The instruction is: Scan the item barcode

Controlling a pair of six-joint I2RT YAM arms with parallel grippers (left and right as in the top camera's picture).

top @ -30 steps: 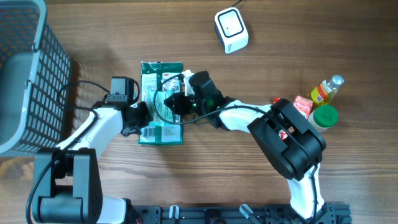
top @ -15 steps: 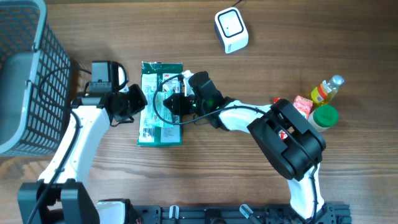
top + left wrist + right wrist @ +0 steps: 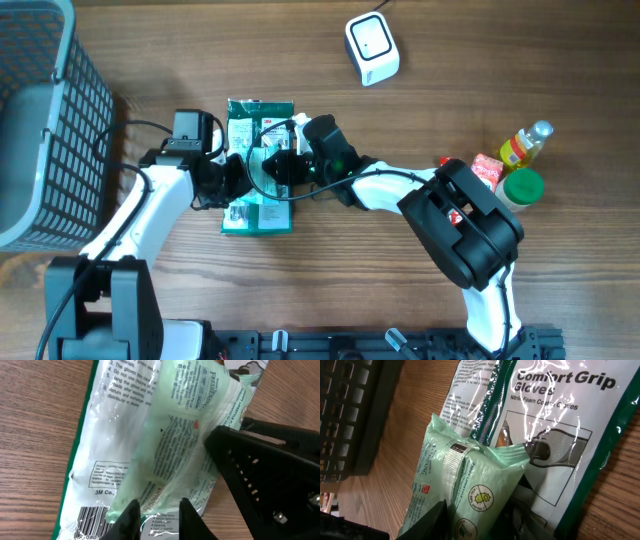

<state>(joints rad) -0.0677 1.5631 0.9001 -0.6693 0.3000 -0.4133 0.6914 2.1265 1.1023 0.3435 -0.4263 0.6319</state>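
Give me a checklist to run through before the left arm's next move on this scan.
1. Hold: the right gripper has the light green packet between its fingers: ok.
2. The left gripper is at the packet's lower edge, jaws apart, opening again: ok.
3. Packet's own barcode facing up: cannot tell. The only barcode in view is on the gloves pack.
4. Packet clear of the gloves pack: not ok, it overlaps the pack.
5. Scanner unobstructed: ok, it stands apart from everything.
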